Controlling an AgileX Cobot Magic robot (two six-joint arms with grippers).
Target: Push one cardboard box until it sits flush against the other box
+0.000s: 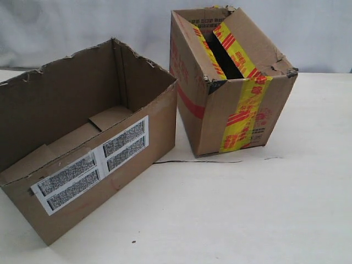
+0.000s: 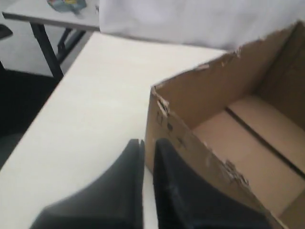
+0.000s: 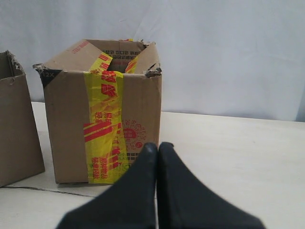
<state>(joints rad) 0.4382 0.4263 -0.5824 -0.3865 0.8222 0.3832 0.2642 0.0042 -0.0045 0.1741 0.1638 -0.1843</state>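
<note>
The long, low cardboard box lies at the left, open-topped with ragged edges and white barcode labels on its long side. To its right, across a narrow gap, stands the other box, taller and wrapped in yellow tape with red print. No gripper shows in the exterior view. In the left wrist view my left gripper is shut and empty at the cardboard box's end wall with the small black symbols. Facing the other box's taped side, my right gripper is shut and empty, near its lower corner.
Both boxes rest on a pale table before a white backdrop. A thin dark wire or strip lies on the table between them. Beyond the table's edge stands a grey side table on dark legs.
</note>
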